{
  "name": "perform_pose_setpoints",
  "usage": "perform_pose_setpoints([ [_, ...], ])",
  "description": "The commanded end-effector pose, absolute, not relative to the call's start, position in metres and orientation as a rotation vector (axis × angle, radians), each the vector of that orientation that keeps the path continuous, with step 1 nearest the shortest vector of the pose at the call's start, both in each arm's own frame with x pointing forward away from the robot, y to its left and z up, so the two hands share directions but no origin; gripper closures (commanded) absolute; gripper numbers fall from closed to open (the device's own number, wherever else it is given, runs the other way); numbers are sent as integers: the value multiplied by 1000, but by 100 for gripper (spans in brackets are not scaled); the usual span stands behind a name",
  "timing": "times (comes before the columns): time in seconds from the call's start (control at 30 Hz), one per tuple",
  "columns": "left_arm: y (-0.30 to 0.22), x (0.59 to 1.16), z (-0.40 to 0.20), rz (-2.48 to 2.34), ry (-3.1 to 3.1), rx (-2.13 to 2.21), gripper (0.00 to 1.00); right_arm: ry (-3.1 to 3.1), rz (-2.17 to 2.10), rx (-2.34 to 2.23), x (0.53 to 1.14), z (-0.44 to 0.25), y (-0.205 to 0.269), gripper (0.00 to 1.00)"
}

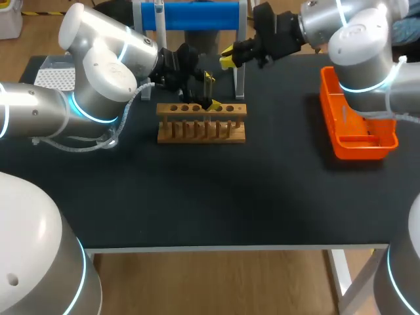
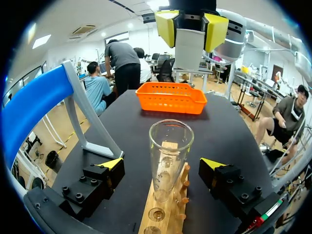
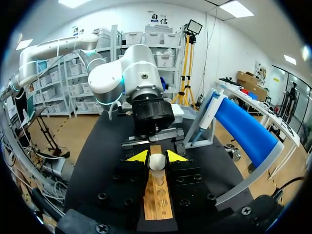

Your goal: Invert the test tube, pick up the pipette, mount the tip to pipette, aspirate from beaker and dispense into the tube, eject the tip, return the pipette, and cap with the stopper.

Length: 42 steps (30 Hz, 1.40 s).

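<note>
The clear glass test tube [image 2: 168, 156] stands upright with its open mouth up in a hole of the light wooden rack [image 1: 200, 125]. The left gripper [image 2: 162, 164] is around it, fingers spread wide on both sides and not touching the glass. Just beyond and above, the right gripper [image 3: 157, 156] has its fingers closed narrow on a small white rounded stopper [image 3: 156, 162]. The rack stands on the black table [image 1: 197, 197]. Behind it a white pipette [image 3: 208, 113] hangs on the blue stand [image 1: 190, 14].

test tube [image 2: 168, 161] | clear glass, upright, mouth up | in wooden rack [image 2: 173, 218]
</note>
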<state>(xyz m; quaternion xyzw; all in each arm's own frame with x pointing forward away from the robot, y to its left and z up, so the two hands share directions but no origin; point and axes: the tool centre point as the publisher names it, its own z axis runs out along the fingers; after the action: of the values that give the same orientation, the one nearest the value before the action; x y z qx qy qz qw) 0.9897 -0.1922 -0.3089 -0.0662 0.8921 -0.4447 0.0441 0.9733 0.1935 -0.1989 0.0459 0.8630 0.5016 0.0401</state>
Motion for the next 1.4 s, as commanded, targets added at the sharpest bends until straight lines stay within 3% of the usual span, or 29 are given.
perform_pose_setpoints([
  [0.03, -192, 990, -309, -1360, 2729, -202, 0, 2654, 1532, 143, 975, -200, 199, 100],
  [1.4, -192, 990, -309, -1360, 2729, -202, 0, 2701, 1536, 134, 971, -220, 226, 100],
])
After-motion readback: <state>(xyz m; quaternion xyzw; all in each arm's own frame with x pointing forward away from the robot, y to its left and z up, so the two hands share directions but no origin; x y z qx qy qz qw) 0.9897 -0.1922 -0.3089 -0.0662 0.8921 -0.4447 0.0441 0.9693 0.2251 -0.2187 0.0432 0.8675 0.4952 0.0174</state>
